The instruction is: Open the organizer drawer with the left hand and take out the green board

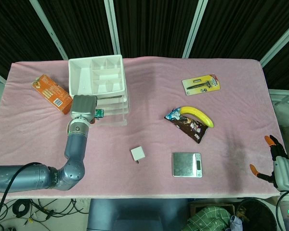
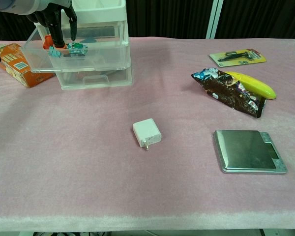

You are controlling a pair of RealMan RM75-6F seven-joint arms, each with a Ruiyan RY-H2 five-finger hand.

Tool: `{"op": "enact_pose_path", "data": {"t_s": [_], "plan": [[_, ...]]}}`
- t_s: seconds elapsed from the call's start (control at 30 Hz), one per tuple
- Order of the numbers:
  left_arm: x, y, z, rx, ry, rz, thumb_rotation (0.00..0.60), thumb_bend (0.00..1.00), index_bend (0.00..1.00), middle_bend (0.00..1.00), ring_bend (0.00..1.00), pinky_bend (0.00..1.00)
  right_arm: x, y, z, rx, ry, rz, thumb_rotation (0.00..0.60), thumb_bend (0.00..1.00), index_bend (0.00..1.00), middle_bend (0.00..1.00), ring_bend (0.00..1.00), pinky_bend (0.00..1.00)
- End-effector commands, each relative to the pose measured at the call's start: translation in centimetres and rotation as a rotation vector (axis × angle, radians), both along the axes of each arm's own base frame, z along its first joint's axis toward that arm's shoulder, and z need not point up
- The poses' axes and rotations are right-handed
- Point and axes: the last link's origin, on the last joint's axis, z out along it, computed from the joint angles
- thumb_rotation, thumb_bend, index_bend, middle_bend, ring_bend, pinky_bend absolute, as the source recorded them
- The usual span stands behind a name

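The clear plastic organizer (image 1: 108,98) stands at the table's back left with a white divided tray on top. Its upper drawer (image 2: 96,56) is pulled out toward me. The green board (image 2: 73,48) lies flat in that drawer; in the head view only its tip (image 1: 100,113) shows beside my left hand (image 1: 83,107). My left hand (image 2: 53,17) hangs over the drawer's left part, fingers apart and pointing down, fingertips (image 2: 49,40) just left of the board. I cannot tell if they touch it. My right hand (image 1: 281,166) is off the table's right edge, fingers spread, empty.
An orange box (image 2: 14,63) lies left of the organizer. A white charger (image 2: 147,133) sits mid-table and a silver scale (image 2: 248,150) at front right. A banana (image 2: 250,84) rests on a snack packet (image 2: 225,91), with a razor pack (image 2: 237,57) behind.
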Motion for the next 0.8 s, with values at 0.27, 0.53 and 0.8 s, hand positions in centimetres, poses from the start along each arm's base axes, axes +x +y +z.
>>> {"op": "enact_pose_path", "data": {"t_s": [0.27, 0.53, 0.8], "plan": [[0.15, 0.02, -0.25, -0.005, 0.05, -0.034, 0.6, 0.24, 0.43, 1.0, 1.0, 1.0, 0.04, 0.01, 0.02, -0.004, -0.005, 0.001, 0.6, 0.2, 0.07, 0.0, 0.0, 0.16], [-0.17, 0.15, -0.46, -0.025, 0.079, -0.006, 0.6, 0.24, 0.37, 1.0, 1.0, 1.0, 0.08, 0.03, 0.08, -0.012, -0.009, 0.003, 0.6, 0.2, 0.07, 0.0, 0.0, 0.16], [0.22, 0.33, -0.54, -0.044, 0.085, -0.001, 0.6, 0.24, 0.43, 1.0, 1.0, 1.0, 0.1, 0.04, 0.16, -0.022, -0.011, 0.006, 0.6, 0.2, 0.07, 0.0, 0.0, 0.16]]}}
